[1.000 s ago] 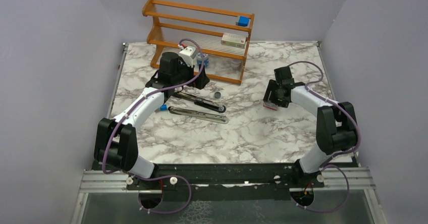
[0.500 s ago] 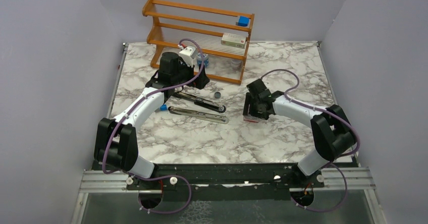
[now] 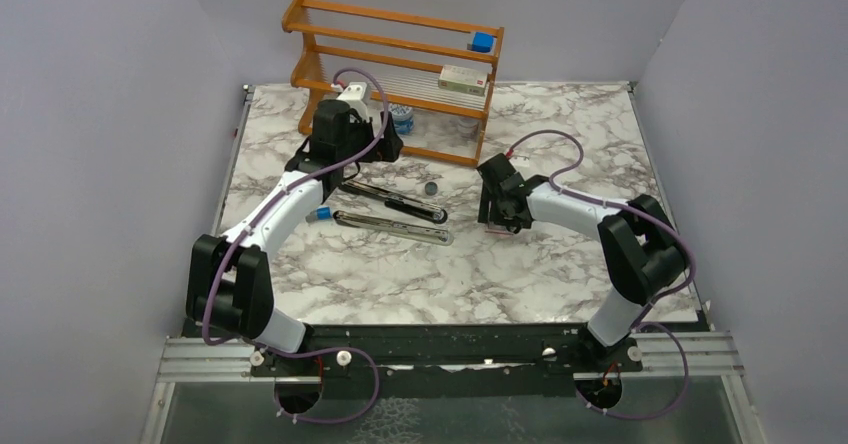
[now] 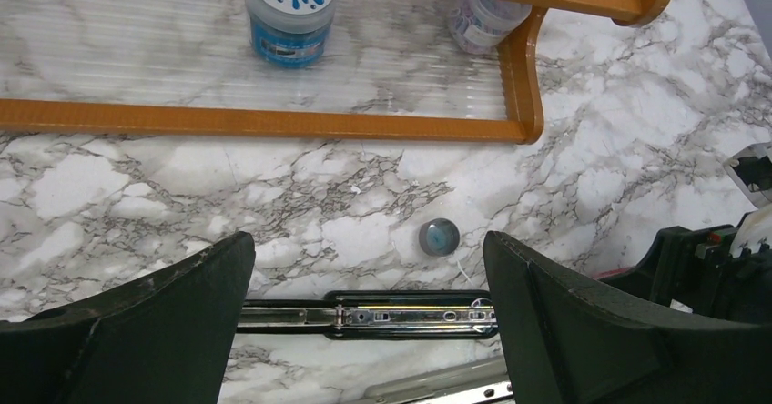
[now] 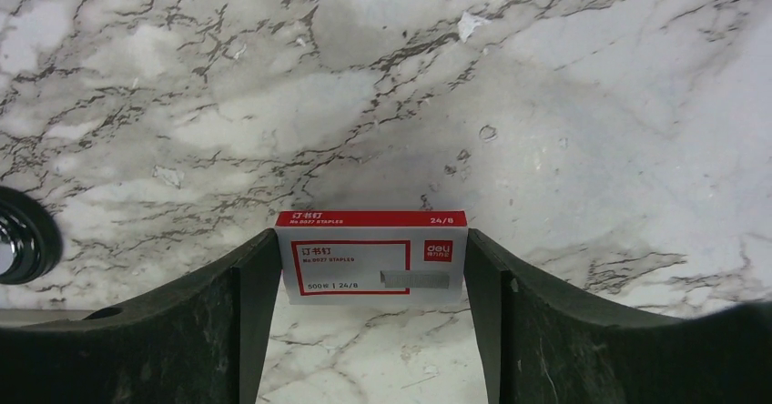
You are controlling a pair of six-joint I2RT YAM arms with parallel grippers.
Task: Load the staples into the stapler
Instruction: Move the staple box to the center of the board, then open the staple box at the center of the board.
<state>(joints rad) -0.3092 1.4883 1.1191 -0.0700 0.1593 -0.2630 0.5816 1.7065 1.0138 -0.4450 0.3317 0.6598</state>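
Marble table (image 3: 400,274); right gripper (image 5: 372,240) grips staple box (image 5: 373,266)

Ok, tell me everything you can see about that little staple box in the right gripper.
The staple box is a small flat cardboard carton, white-faced with a red frame, red top band and red logo patch, marked 24/8. It looks closed and undented. It sits level between the right gripper's black fingers, which touch both its ends, over the marble table, right of the stapler. Whether it rests on the table is unclear.
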